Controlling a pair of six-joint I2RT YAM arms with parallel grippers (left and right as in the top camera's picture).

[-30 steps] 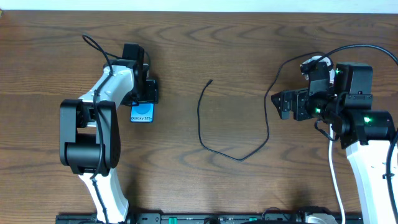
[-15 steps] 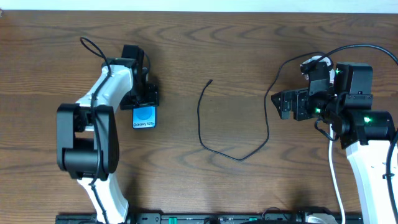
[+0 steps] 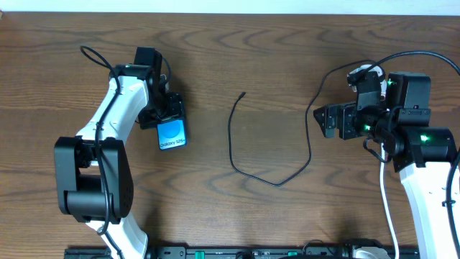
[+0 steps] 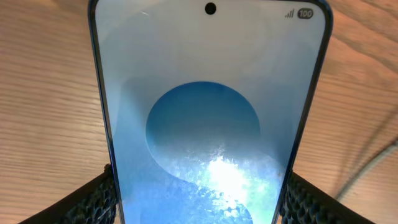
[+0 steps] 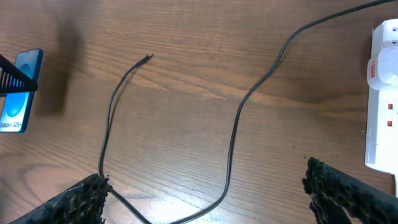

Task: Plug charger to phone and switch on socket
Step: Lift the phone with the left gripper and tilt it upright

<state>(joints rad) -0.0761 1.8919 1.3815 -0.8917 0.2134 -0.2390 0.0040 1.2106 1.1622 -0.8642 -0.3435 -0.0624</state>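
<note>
My left gripper [image 3: 167, 119] is shut on the phone [image 3: 172, 134], its bright blue screen facing up with "Galaxy S25" text. In the left wrist view the phone [image 4: 211, 106] fills the frame, gripped by its two long edges between the black fingers [image 4: 93, 199]. The charger cable [image 3: 231, 140] lies loose in mid-table, its plug tip [image 3: 243, 93] pointing away, about a hand's width right of the phone. It loops back to a white adapter [image 5: 377, 67] on the socket [image 5: 380, 124]. My right gripper [image 3: 327, 120] is open and empty over the cable's right loop [image 5: 233, 143].
The socket is mostly hidden under the right arm in the overhead view. A thick black robot cable [image 3: 410, 56] arcs over the right arm. The table's far edge [image 3: 230, 11] runs along the top. The phone also shows at the left of the right wrist view [image 5: 15, 93].
My left gripper has swung the phone a little to the right and turned it slightly, and the left arm's elbow has shifted left. The cable and the right arm have not moved.
</note>
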